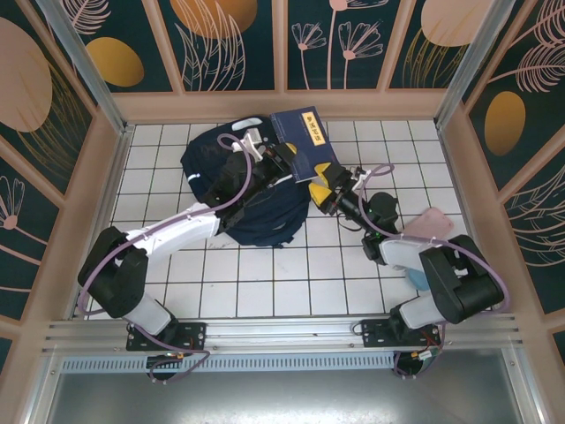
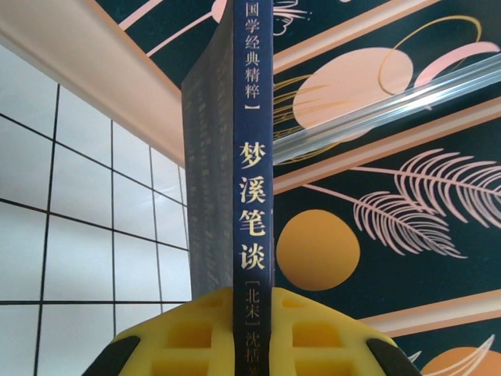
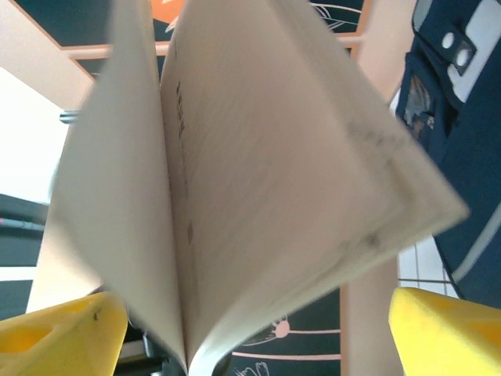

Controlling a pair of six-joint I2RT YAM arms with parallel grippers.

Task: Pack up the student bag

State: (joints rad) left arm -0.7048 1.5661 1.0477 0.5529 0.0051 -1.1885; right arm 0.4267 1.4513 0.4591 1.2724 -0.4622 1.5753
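1. Navy student bag (image 1: 256, 221) lies far-centre on white tiled table (image 1: 265, 283).
2. Left gripper (image 2: 253, 333) clamped on dark blue book (image 1: 300, 137) spine.
3. Right gripper (image 1: 328, 185) apart, fingers (image 3: 63, 329) straddling book's fanned pages.

The student bag (image 1: 256, 216) lies on the bench (image 1: 221, 283); the book (image 1: 305, 137) stands at its right rear edge, between my left hand (image 1: 282, 163) and right hand (image 1: 329, 185).

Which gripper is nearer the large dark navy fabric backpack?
Left. The left gripper hangs over the backpack, shut on the dark blue book by its spine; the right gripper sits beside the bag, open around the book's pages.
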